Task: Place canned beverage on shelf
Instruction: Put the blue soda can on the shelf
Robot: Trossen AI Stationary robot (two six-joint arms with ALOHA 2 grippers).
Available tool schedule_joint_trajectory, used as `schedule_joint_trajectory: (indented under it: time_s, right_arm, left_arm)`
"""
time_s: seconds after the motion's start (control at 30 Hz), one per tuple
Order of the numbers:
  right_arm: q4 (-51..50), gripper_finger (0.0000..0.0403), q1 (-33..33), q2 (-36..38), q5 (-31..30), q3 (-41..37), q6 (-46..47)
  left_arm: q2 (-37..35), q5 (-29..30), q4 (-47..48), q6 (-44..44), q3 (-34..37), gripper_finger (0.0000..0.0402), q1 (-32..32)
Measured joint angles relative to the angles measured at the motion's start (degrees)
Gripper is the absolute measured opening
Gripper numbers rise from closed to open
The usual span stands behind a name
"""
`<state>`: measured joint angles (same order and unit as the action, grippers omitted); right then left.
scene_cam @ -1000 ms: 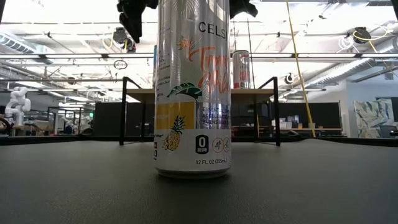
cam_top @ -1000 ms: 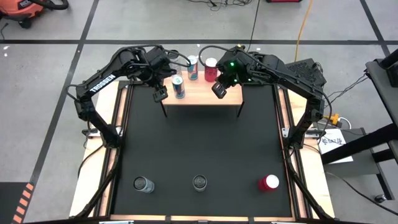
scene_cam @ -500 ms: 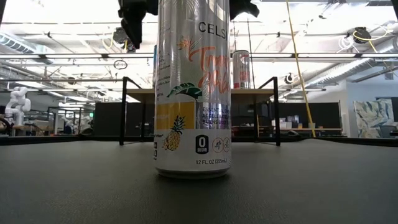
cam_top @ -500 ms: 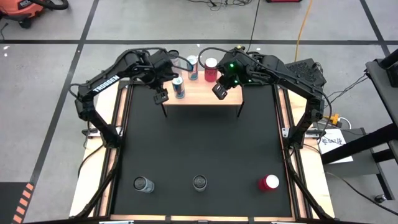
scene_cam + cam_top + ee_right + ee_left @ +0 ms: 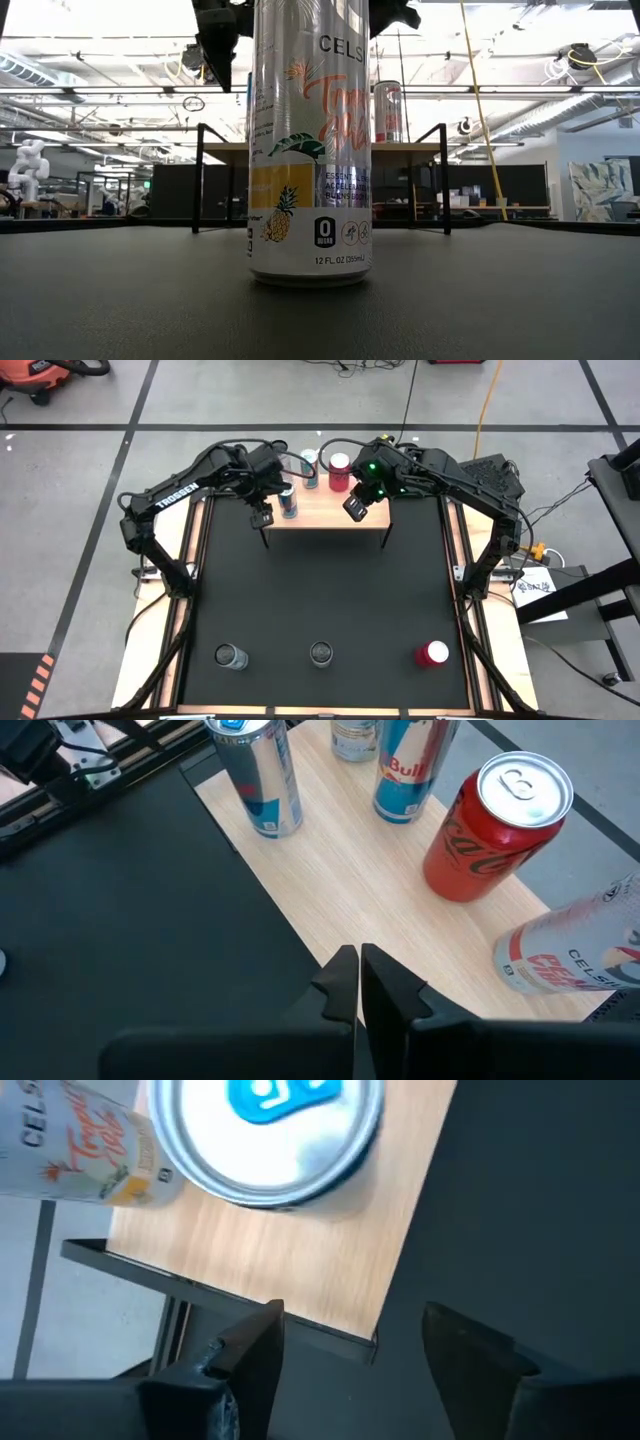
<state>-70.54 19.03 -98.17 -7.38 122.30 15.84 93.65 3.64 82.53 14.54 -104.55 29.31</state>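
Note:
The shelf (image 5: 330,512) is a light-wood board on black legs at the mat's far edge. Several cans stand on it: a silver-blue can (image 5: 288,502), a Red Bull can (image 5: 410,765), a red cola can (image 5: 340,470) and a white Celsius can (image 5: 565,955). My left gripper (image 5: 262,516) is open and empty above the shelf's left front corner, just short of the silver-blue can (image 5: 270,1130). My right gripper (image 5: 353,509) is shut and empty above the shelf's front edge (image 5: 300,930), toward its right end.
Three cans stand on the black mat (image 5: 320,580) near its front edge: a silver one (image 5: 231,656), a Celsius can (image 5: 321,652) that fills the low view (image 5: 310,140), and a red one (image 5: 432,654). The mat between them and the shelf is bare.
My left arm has come down a little, and its open gripper has edged toward the silver-blue can at the shelf's left end.

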Motion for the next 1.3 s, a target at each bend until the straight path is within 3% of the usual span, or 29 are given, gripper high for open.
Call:
schedule_joint_trajectory:
  time_s: [0.7,1.3]
  right_arm:
    - [-0.02,0.0,0.0,-0.02,0.09,0.0,0.0]
    - [-0.02,0.0,0.0,-0.02,0.09,0.07,-0.01]
  left_arm:
    - [0.85,-2.08,-7.89,2.65,-0.07,0.0216,4.23]
    - [3.48,-1.85,-8.0,2.52,-0.07,0.0216,4.8]
